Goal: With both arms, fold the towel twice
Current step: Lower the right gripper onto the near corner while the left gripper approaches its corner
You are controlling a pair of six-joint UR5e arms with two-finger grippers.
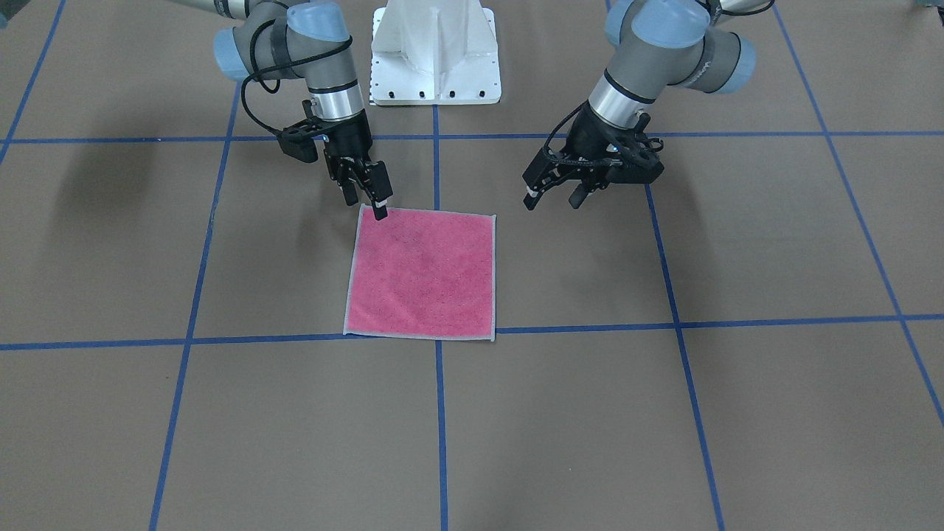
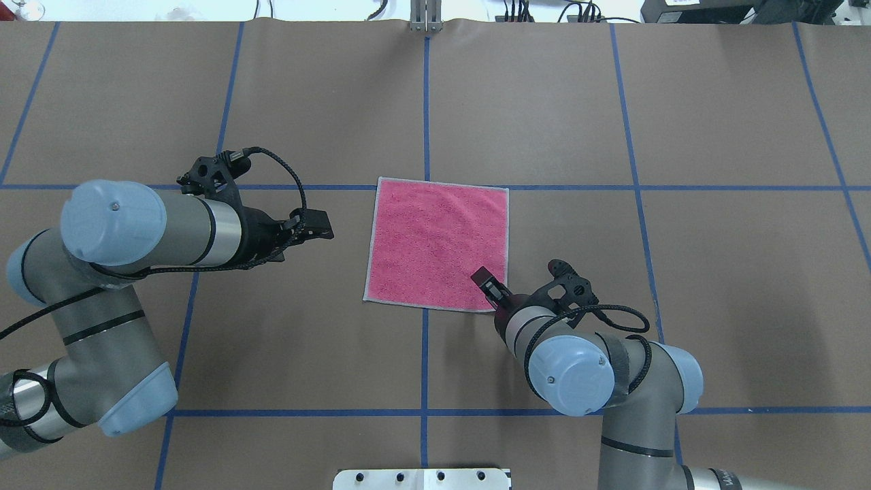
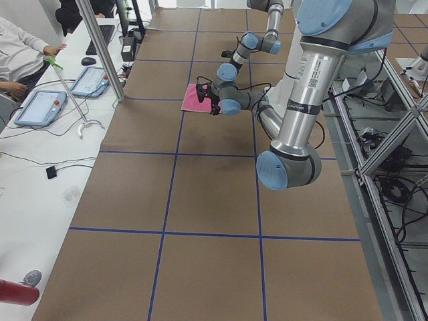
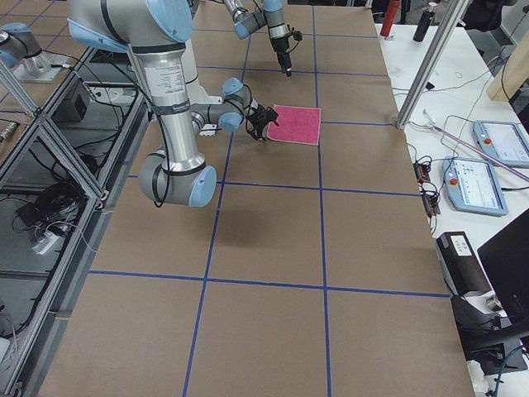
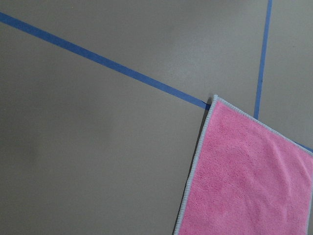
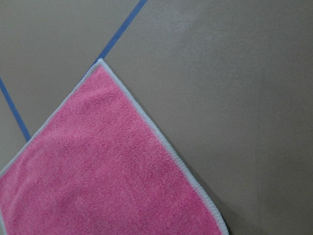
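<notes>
The right fingers (image 1: pixel 377 199) were open over a towel (image 1: pixel 424 273) corner, the left fingers (image 1: pixel 532 195) open nearby, both empty; they should pinch corners together

I find the light even and fairly bright in all six views, and it comes from above. On the table (image 1: pixel 560 413) the arms (image 1: pixel 324 66) throw soft shadows with blurred edges, plainest in the front-facing view. Beyond the table's far edge, the overhead view is blown out to white. Both wrist views are sharp: the towel (image 6: pixel 98 166) shows its pile, with a thin dark shadow along one edge and a pale sheen on the table above it. In the side views, upright poles (image 3: pixel 100 47) lean toward the corners. I see no motion blur.
</notes>
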